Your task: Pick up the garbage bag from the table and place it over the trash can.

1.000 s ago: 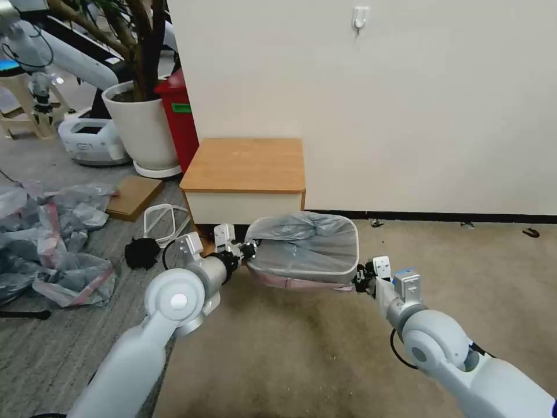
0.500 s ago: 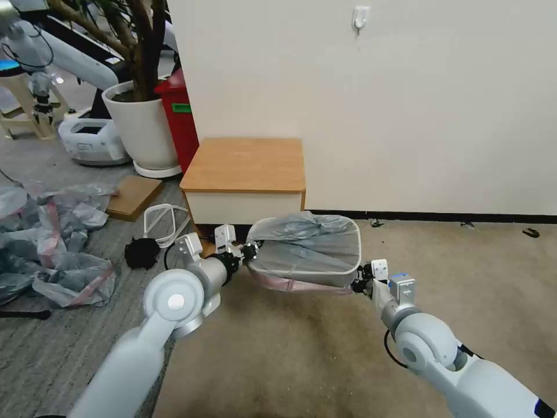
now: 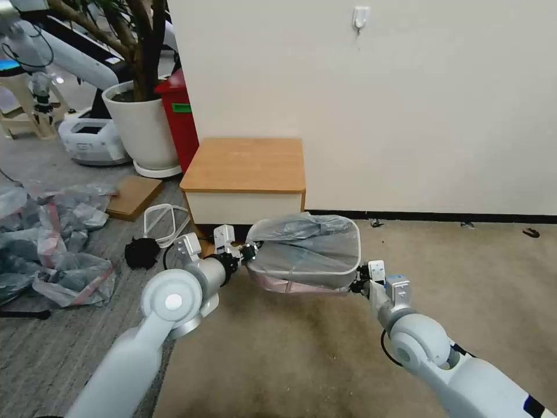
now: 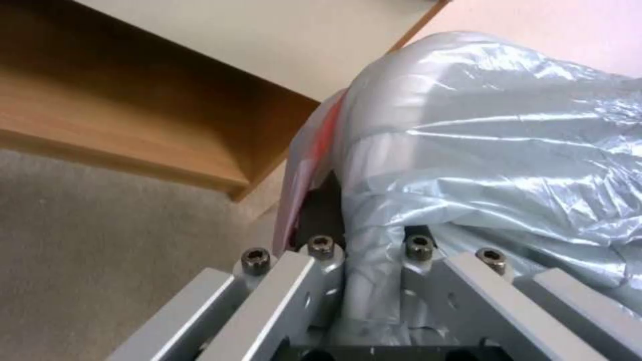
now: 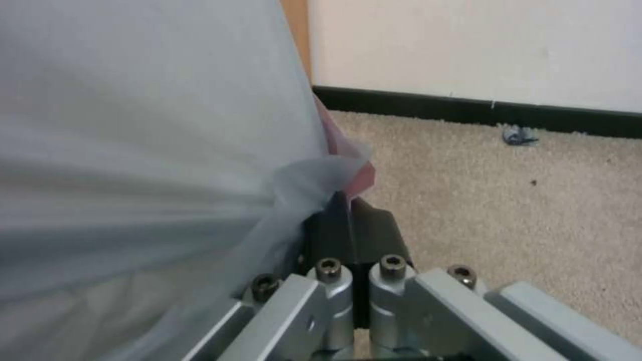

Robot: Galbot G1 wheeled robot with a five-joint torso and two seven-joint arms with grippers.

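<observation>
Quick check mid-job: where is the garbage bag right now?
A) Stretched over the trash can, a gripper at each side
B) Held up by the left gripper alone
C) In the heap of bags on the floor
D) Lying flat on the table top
A: the bag drapes over the trash can, with the left gripper and right gripper each pinching its rim at opposite sides.

Beige carpet (image 3: 464, 278): trash can (image 3: 348, 268), table (image 3: 243, 168) standing.
</observation>
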